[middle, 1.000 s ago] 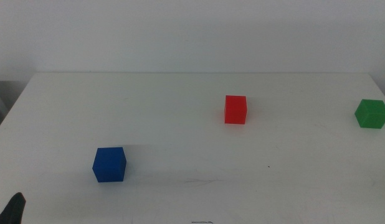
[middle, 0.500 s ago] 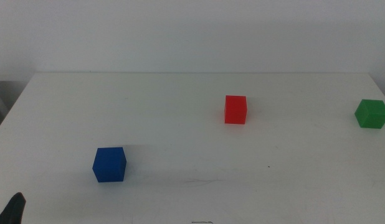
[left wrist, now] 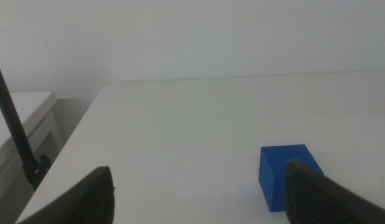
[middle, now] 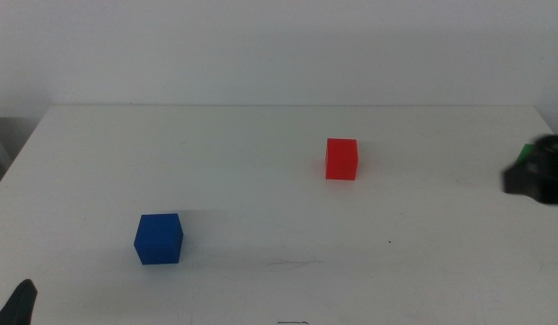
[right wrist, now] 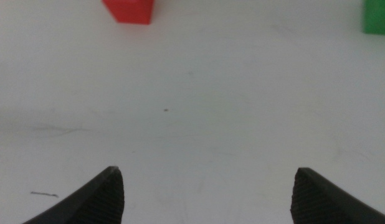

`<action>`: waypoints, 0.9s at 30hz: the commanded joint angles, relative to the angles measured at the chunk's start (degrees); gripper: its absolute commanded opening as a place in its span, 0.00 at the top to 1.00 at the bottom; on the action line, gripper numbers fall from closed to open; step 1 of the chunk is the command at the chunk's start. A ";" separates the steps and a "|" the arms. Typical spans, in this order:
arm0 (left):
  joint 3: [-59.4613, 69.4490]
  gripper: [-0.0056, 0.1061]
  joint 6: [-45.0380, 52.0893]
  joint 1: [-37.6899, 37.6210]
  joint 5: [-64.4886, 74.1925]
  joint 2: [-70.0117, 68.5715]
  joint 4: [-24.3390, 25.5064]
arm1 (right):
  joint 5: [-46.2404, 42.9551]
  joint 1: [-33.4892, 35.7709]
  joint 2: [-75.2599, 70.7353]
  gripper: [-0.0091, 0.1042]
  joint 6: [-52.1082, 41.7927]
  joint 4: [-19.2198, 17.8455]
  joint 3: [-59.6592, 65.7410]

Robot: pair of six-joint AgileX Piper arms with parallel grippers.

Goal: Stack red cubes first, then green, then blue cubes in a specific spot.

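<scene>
White tabletop (middle: 261,181); green cube (right wrist: 378,17) clear only past wide-open, empty right tool (right wrist: 208,186)

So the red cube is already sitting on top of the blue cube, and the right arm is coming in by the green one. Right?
Not quite. The red cube sits alone on the table, well apart from the blue cube, as the middle view shows. Nothing is stacked. The right gripper is only passing high in front of the green cube, jaws open.
</scene>
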 commanded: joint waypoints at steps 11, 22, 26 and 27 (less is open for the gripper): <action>-0.17 0.11 -0.47 -0.04 -4.79 -1.13 -0.03 | 10.75 8.24 23.51 0.11 -0.17 -1.70 -27.10; -0.17 0.11 -0.47 -0.04 -4.79 -1.13 -0.03 | 12.48 8.55 43.36 0.11 0.07 -3.07 -47.66; -0.17 0.11 -0.47 -0.04 -4.79 -1.13 -0.03 | 13.43 8.46 49.95 0.11 2.38 -5.13 -54.15; -0.17 0.11 -0.47 -0.04 -4.79 -1.13 -0.03 | 13.50 8.46 52.02 0.11 3.39 -5.81 -56.08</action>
